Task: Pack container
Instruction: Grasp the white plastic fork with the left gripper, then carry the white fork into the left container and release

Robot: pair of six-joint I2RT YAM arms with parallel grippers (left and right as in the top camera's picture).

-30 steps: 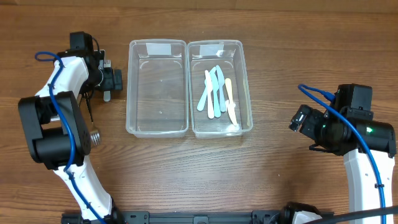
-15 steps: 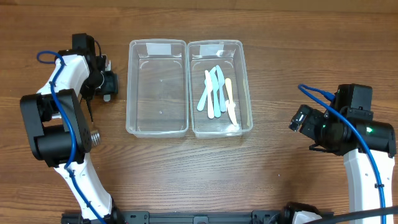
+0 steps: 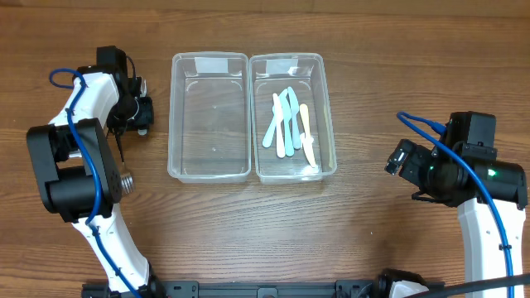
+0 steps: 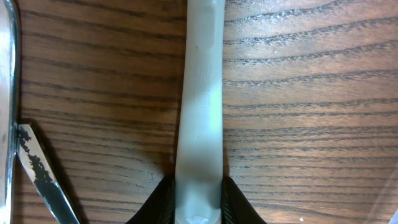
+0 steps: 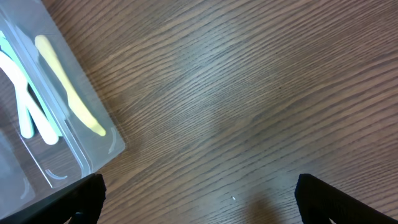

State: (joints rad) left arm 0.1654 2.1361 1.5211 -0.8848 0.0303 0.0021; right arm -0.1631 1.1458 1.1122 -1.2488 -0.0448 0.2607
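A pale grey plastic utensil (image 4: pixel 202 106) lies on the wooden table left of the containers. My left gripper (image 4: pixel 198 200) is shut on its handle, one black finger pressed against each side. From overhead, the left gripper (image 3: pixel 141 113) sits just left of the empty clear container (image 3: pixel 209 58). The second clear container (image 3: pixel 328 108) holds several pastel plastic utensils (image 3: pixel 288 122). At the far right, my right gripper (image 3: pixel 398 160) hovers over bare table. In its wrist view the right gripper (image 5: pixel 199 202) is open and holds nothing.
In the left wrist view, a shiny metal piece (image 4: pixel 7 93) and a dark speckled blade (image 4: pixel 38 177) lie just left of the held utensil. The right container's corner (image 5: pixel 93 155) shows at the left of the right wrist view.
The left gripper's jaws have closed from wide open onto the grey utensil's handle, and the gripper has shifted slightly down in the overhead view. The right arm has not moved.
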